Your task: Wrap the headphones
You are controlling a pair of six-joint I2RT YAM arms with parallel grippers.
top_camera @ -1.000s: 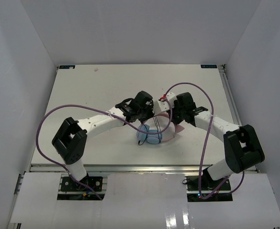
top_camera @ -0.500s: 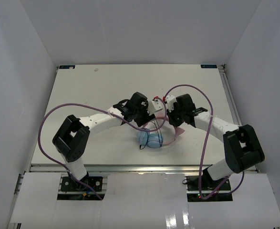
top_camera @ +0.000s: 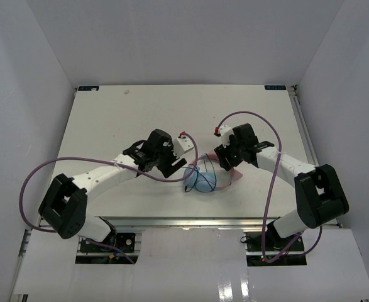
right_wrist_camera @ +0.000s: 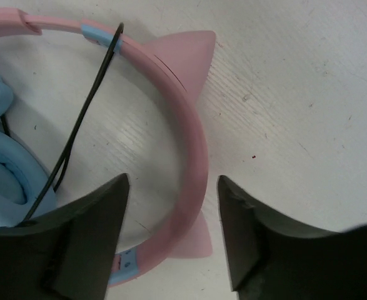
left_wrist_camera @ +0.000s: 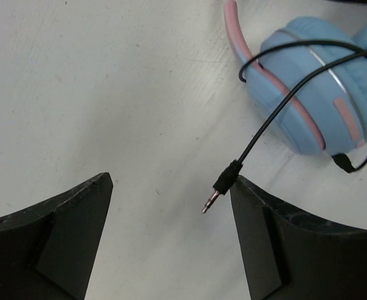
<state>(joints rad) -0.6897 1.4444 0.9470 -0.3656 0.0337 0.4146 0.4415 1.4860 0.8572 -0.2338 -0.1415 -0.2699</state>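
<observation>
Black plastic fingers of the left pincer (left_wrist_camera: 170, 206) stand spread wide, gripping nothing. The small silver plug (left_wrist_camera: 211, 201) on its black sleeve hangs loose above the white surface (top_camera: 140, 113), just beside the inner face of one finger. The right pincer (right_wrist_camera: 174, 187) is likewise spread. It straddles the pink plastic headband (right_wrist_camera: 189, 125) with its two pointed cat ears, and I cannot tell whether either finger touches the band.

Outward from both lie the small pink-and-blue headphones (top_camera: 203, 181), flat on the surface between the two pincers, toward the near edge. The long thin black cord (left_wrist_camera: 277, 112) already crosses the light blue round earcups (left_wrist_camera: 314, 94) in a few loops, and one strand runs over the headband.

Judged from this, most of the winding looks done, though the turns sit slack and uneven. What remains is the short free tail with its plug, which needs gripping and laying or tucking around the headphones.
</observation>
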